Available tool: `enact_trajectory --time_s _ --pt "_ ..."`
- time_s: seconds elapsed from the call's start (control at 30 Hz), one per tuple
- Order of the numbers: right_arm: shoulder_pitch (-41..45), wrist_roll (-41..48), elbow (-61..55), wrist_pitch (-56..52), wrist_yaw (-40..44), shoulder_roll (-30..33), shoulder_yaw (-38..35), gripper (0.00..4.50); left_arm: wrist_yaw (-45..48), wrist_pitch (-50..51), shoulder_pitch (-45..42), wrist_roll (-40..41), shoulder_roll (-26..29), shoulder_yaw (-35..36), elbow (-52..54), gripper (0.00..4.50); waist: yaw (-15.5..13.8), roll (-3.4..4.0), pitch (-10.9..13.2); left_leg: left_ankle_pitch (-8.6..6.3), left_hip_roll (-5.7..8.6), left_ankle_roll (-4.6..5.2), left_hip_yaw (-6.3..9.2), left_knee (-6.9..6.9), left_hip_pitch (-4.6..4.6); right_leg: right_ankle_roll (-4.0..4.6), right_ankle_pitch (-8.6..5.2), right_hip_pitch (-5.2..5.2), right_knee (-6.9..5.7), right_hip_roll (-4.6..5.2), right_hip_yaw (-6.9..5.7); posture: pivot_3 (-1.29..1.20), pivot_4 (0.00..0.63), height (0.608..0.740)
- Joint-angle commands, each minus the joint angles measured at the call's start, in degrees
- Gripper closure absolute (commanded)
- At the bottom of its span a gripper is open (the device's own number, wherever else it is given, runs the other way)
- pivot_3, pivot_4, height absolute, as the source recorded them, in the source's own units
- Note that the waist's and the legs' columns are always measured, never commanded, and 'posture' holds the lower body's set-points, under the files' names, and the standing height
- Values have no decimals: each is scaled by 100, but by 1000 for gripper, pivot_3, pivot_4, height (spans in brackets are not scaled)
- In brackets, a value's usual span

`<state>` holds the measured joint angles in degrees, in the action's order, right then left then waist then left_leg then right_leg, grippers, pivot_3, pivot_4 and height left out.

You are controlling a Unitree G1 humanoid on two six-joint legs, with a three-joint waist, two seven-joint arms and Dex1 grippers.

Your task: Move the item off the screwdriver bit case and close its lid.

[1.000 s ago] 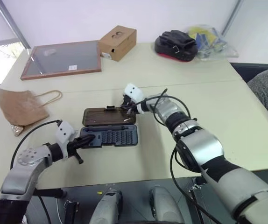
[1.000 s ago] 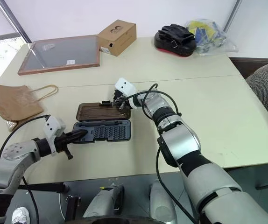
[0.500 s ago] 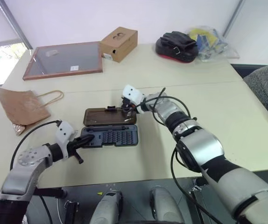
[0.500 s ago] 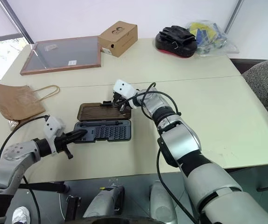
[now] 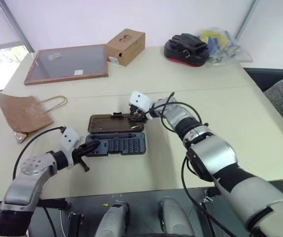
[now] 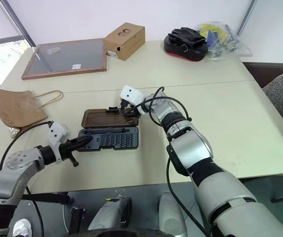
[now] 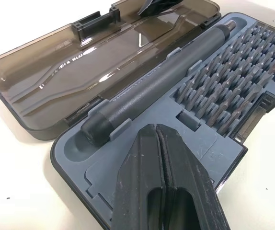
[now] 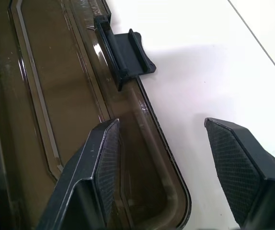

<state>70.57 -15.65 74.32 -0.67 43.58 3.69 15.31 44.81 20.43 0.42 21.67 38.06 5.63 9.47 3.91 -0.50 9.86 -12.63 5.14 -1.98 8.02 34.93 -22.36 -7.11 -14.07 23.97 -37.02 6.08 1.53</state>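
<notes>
The screwdriver bit case (image 5: pixel 117 144) lies open in the middle of the table, its dark grey-blue base holding a driver handle and rows of bits. Its lid (image 5: pixel 109 123), smoky brown, lies flat on the table behind the base, with the latch tab (image 8: pixel 125 50) on its far edge. My left gripper (image 5: pixel 94 144) is shut, its tips resting on the left end of the base (image 7: pixel 99 167). My right gripper (image 5: pixel 137 117) is open at the lid's far right corner, one finger over the lid (image 8: pixel 46 96) and the other over bare table. The item, a brown paper bag (image 5: pixel 20 114), lies on the table far to the left, off the case.
A wood-framed dark board (image 5: pixel 65 63) and a cardboard box (image 5: pixel 125 45) sit at the back left. A black bundle (image 5: pixel 186 48) and a plastic bag (image 5: pixel 220 42) sit at the back right. Bare table (image 5: pixel 230 123) extends to the right of the case.
My right gripper has gone from shut to open at the lid's far right corner. The left gripper and the case have stayed put.
</notes>
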Motion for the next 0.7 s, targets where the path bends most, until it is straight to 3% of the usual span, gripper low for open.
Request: enact_trajectory --time_s 0.03,0.17,0.3,0.7 --pt "-143 -311 267 -214 20 64 205 2399 -87 11 115 -159 -9 -6 -36 4500 0 0 0 0 0 0 0 0 0 0 0 0 0 0 0 0 150 740" --pt "-168 -382 275 -200 36 67 222 4432 -145 -20 166 -175 -32 10 14 4500 4 3 -25 0 0 0 0 -1 1 0 0 -1 0 -1 0 0 150 740" --pt "-175 -416 270 -174 79 66 263 4475 -185 -52 204 -183 -48 44 49 4500 -4 3 -28 -4 -8 -2 1 -27 92 32 -26 -88 18 -7 0 0 150 740" --pt "-99 -626 243 66 146 36 413 4475 -173 -73 31 -208 -24 69 -61 4500 0 4 -32 -4 -9 -2 8 -31 96 33 -39 -89 14 -8 -2 0 150 740"
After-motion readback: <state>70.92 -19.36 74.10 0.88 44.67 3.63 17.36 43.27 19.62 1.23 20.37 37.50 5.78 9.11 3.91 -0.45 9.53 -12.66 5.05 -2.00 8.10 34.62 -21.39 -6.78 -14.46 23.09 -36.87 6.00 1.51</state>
